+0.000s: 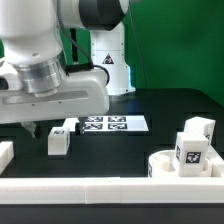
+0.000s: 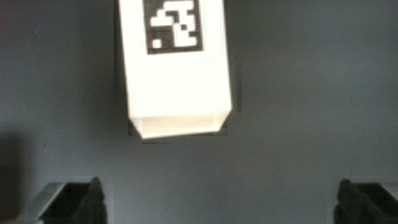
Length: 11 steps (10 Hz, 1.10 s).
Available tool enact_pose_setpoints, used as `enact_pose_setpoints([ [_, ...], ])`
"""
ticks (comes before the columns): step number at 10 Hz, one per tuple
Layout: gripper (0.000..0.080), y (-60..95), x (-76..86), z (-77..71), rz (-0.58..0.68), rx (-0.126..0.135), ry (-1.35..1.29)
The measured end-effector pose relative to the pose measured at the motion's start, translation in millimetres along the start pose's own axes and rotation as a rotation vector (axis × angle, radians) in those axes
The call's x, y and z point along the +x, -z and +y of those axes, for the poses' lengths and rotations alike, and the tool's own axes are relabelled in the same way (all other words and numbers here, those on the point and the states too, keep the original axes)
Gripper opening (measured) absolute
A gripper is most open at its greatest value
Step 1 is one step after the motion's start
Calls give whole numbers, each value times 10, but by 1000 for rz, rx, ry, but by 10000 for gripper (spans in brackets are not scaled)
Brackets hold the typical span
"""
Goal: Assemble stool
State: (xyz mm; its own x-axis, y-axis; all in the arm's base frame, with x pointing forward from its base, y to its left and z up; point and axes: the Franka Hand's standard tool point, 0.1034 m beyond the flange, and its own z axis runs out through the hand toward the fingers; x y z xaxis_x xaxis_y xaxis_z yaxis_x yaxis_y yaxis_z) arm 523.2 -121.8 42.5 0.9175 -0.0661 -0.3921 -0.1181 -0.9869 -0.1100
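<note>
Lying just beside the leg (image 1: 58, 140): marker board (image 1: 108, 124)

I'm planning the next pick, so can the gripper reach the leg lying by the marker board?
Probably yes: the gripper is open, the leg lies alone on the dark table just ahead of it, and nothing shows in between.

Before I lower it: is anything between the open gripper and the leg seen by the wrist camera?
Nothing. In the wrist view, only bare dark table shows between the gripper and the leg.
</note>
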Motion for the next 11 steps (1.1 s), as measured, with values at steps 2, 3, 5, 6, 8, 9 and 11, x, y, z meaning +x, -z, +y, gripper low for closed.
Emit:
enact_pose_setpoints([
  [2, 648, 25, -20, -17, -149, 2, 6],
  [3, 648, 21, -13, 2, -223, -31, 13],
  [5, 648, 44, -19, 8, -365, -58, 63],
  [6, 648, 19, 11, 8, -385, -56, 60],
  [8, 648, 4, 16, 4, -387, -57, 62],
  [9, 648, -5, 32, 28, -375, -68, 51],
  [11, 648, -41, -31, 99, -379, -127, -15],
])
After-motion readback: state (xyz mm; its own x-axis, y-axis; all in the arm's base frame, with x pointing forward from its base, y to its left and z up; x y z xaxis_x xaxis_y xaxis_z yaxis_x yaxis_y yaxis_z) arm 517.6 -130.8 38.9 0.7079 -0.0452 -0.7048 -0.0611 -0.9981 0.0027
